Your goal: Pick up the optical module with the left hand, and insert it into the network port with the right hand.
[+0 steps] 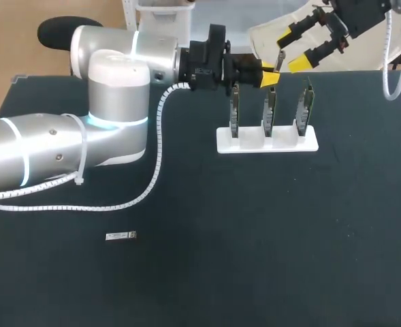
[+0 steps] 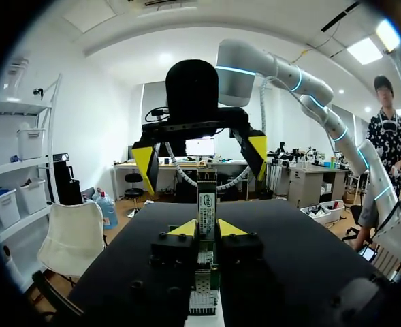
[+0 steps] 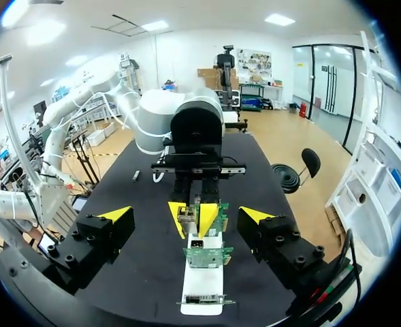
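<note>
Left gripper (image 2: pixel 207 228) clenched on optical module (image 2: pixel 207 201); module's long axis points straight at right gripper (image 2: pixel 200 160), open, just ahead.

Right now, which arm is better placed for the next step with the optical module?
The right, probably. The left gripper is shut on the optical module above the network cards. The right gripper hangs open just beyond, facing it, ready to take it.

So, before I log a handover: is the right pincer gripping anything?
No, the right pincer is open in the head view, its two yellow-tipped fingers spread wide with nothing touching them.
</note>
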You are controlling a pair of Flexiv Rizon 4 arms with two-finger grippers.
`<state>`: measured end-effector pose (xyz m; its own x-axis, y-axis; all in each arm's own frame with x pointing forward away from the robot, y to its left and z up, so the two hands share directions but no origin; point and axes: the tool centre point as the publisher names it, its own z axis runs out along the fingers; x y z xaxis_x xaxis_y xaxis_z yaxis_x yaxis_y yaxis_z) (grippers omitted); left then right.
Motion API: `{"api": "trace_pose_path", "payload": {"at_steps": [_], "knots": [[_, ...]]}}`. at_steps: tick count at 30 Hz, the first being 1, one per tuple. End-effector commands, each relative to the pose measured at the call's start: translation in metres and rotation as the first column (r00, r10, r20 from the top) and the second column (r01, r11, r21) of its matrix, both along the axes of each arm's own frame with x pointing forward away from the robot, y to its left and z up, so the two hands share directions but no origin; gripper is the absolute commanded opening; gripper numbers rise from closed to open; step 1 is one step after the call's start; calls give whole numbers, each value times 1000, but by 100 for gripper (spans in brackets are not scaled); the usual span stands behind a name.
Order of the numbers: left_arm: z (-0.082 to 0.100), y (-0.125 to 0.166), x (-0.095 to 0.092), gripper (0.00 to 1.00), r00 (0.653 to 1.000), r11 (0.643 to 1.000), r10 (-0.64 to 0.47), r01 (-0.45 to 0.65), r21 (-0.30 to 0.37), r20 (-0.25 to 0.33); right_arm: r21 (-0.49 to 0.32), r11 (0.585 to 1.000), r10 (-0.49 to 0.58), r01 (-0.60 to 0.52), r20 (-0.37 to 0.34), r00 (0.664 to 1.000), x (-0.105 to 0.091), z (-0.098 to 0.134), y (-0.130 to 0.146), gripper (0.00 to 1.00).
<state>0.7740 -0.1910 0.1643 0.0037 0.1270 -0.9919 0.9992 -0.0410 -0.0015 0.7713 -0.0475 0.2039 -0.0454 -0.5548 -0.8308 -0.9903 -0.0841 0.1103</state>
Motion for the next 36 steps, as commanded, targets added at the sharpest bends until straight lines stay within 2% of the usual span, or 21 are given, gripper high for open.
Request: {"api": "trace_pose_path", "payload": {"at_steps": [1,20,21,22,23,36], "knots": [[-1,0,1,0,1000,1000,-2,2,-3,2,-5,1000,5,-5,1,1000,-2,-1,5,100],[-1,0,1,0,1000,1000,-2,2,-3,2,-4,1000,2,-2,13,1000,-4,-1,9,100],[-1,0,1,0,1000,1000,-2,2,-3,2,-4,1000,1,-1,15,1000,-4,-1,9,47],[-1,0,1,0,1000,1000,-2,2,-3,2,-3,1000,0,0,16,1000,-4,-1,9,26],[-1,0,1,0,1000,1000,-2,2,-3,2,-3,1000,0,0,17,1000,-4,-1,9,0],[-1,0,1,0,1000,1000,-2,2,-3,2,-6,1000,-9,9,24,1000,-3,-1,9,0]]}}
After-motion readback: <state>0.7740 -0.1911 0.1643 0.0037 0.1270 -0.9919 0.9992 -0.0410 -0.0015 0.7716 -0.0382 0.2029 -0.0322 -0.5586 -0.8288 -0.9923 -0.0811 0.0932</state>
